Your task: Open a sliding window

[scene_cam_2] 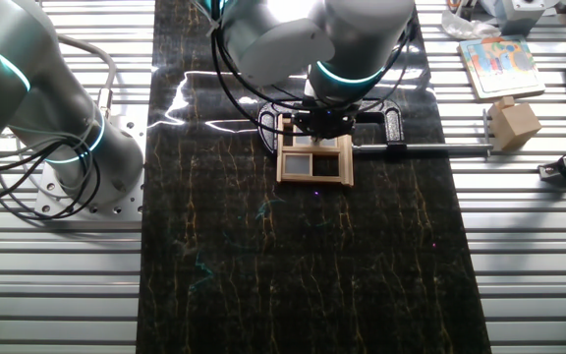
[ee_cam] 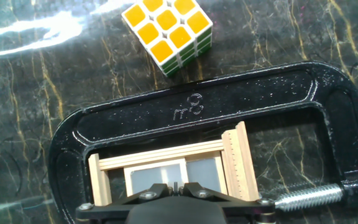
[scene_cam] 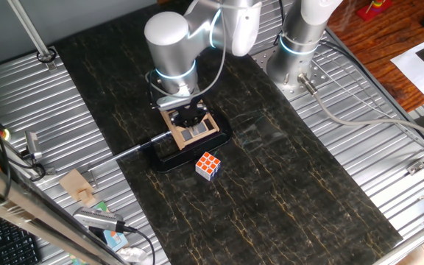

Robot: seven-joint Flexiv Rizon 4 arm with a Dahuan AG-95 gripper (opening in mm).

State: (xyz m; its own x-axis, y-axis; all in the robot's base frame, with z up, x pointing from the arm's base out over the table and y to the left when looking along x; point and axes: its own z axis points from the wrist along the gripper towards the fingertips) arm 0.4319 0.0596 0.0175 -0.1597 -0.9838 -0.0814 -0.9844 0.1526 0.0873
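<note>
The gripper (ee_cam: pixel 178 186) hangs low, right over the sliding window (ee_cam: pixel 173 171), and points straight down at it. In the hand view only the gripper's black body shows at the bottom edge, with a tiny dark tip just touching or almost touching the grey panes. I cannot tell if the fingers are spread or pressed together, because the body hides them. In both fixed views the arm covers them too.

The sliding window sits right under the hand. It is a small tan wooden frame (scene_cam: pixel 190 131) with grey panes inside. My guess is that the hand is this close so it can push a pane sideways along its track.

Around the window is a big black clamp (ee_cam: pixel 197 106) shaped like the letter C. Its screw (ee_cam: pixel 306 198) presses on the side of the frame. I think the clamp is there to hold the window tight, so that only the pane slides and the whole thing does not skid away.

Past the clamp, further from the hand, sits a Rubik's cube (ee_cam: pixel 168 28). It is apart from the clamp and is not part of this job.

All of it rests on a dark table mat (scene_cam: pixel 285 191).
</note>
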